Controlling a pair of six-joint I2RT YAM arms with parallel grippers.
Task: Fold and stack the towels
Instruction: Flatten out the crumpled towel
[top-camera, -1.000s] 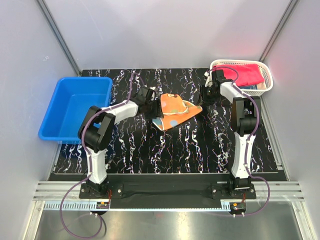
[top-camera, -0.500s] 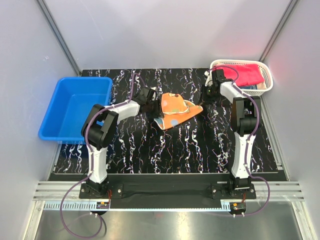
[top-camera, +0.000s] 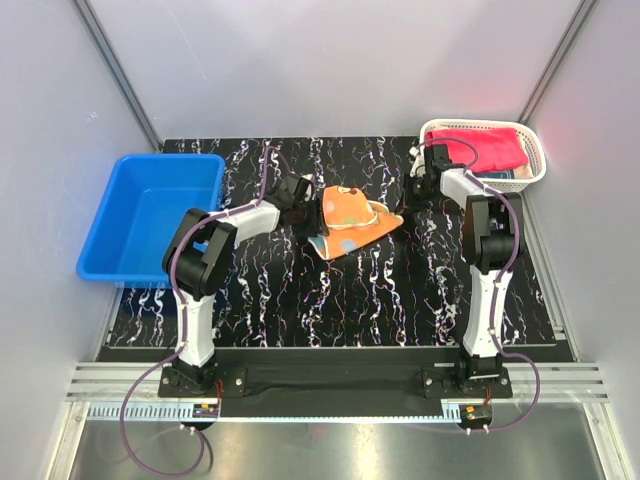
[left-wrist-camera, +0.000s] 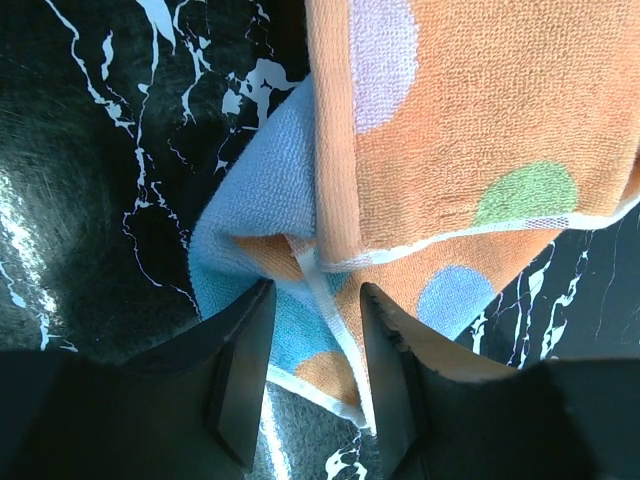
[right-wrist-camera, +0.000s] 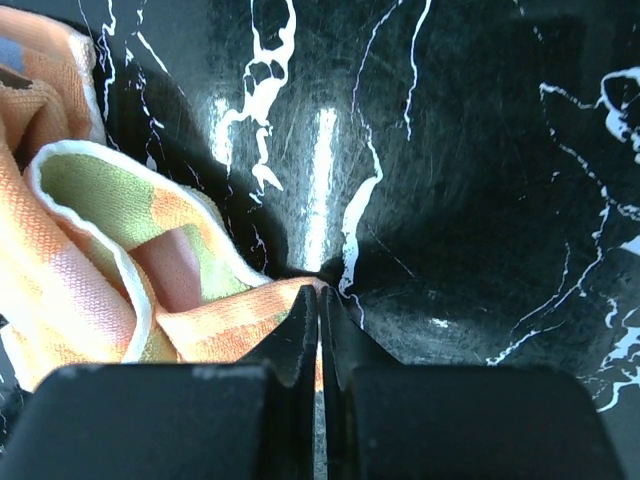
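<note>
Table edges: the table (top-camera: 380, 290) meets grey walls on the left, far and right sides; the arm bases stand along its near edge.
Open room: the near half is bare marbled surface, from the orange towel (top-camera: 352, 222) down to the bases.
Orange towel: rumpled in the far middle of the table, between the 2 grippers and well apart from both containers.
Left gripper (top-camera: 298, 203): at the towel's left edge, low over the table.
Right gripper (top-camera: 418, 188): at the towel's right corner, near the basket.
Left wrist view only: the 2 fingers (left-wrist-camera: 245, 370) stand apart, and a hemmed corner fold lies in the gap. The towel's pale blue underside and its green, lilac and blue dots show here.
Right wrist view only: the fingers (right-wrist-camera: 300, 335) are pressed together, and the towel's corner tip reaches their ends. I cannot tell whether cloth is caught between them.
Blue bin (top-camera: 150, 215): at the left edge.
White basket (top-camera: 435, 127): in the far right corner, holding the pink-red towel (top-camera: 490, 150). A bluish piece (top-camera: 503, 175) below it is too small to tell.
</note>
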